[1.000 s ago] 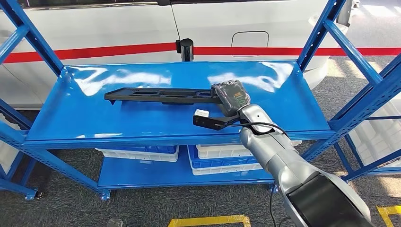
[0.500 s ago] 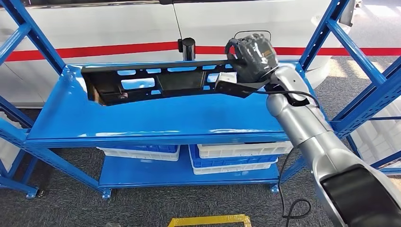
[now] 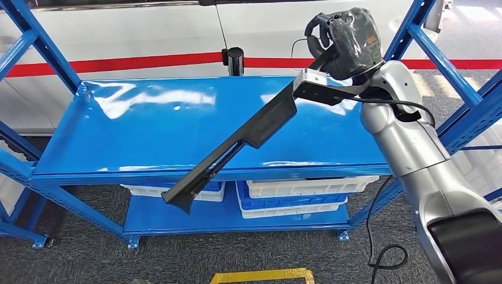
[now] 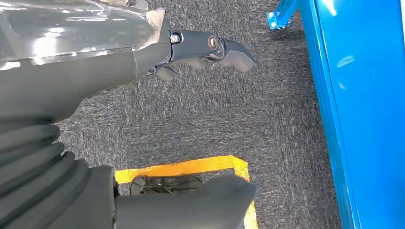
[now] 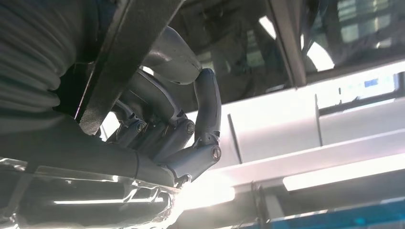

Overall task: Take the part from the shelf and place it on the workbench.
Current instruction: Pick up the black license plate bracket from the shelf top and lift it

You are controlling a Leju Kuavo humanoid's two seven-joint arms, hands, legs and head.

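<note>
Above the blue shelf (image 3: 177, 136) our right hand (image 3: 346, 41) clamps one end of the long black part (image 3: 237, 145), so its free end droops; our left hand (image 4: 205, 50) hangs empty, fingers nearly straight

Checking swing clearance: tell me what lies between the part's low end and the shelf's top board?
Nothing; the part hangs clear of the shelf board in head view.

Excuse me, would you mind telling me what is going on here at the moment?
The robot's right hand holds a long black part by one end, lifted clear of the blue shelf. The part slants down, its free end hanging past the shelf's front edge. The left hand hangs over the carpet, holding nothing. The part has not yet reached a workbench.
</note>
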